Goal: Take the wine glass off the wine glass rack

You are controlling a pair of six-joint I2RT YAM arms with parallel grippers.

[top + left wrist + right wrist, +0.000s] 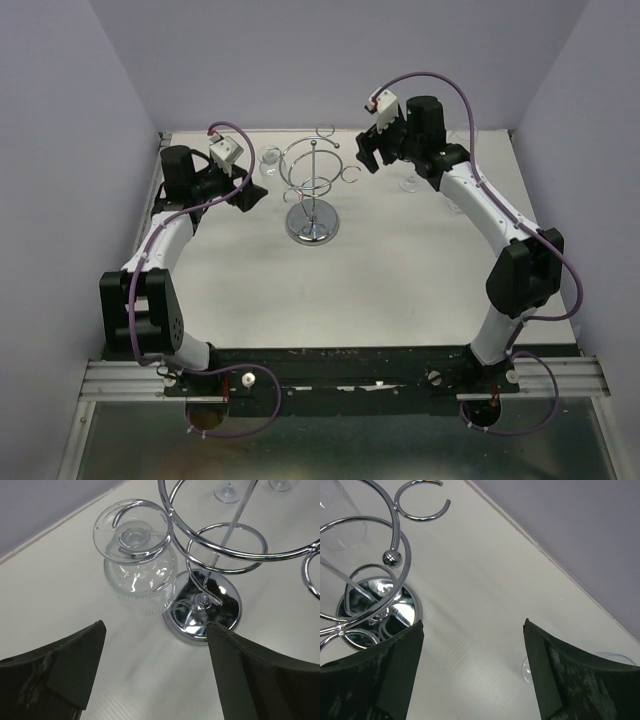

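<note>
- Wine glass (137, 575) hangs inverted from a loop on the wine glass rack (205, 615), on its left side.
- Left gripper (155, 672) gapes wide and empty, facing the glass: approach stage.
- Right gripper (472, 672) is also agape and empty.
- Next: close on the bowl and slide the foot out of the loop.

The left arm (165, 240) rises from its base at seven o'clock and bends inward at ten o'clock. Its left gripper (250, 194) faces three o'clock, jaws spread wide. The right arm (492, 212) arcs from five to one o'clock. Its right gripper (371, 152) faces eight o'clock, jaws apart.
</note>
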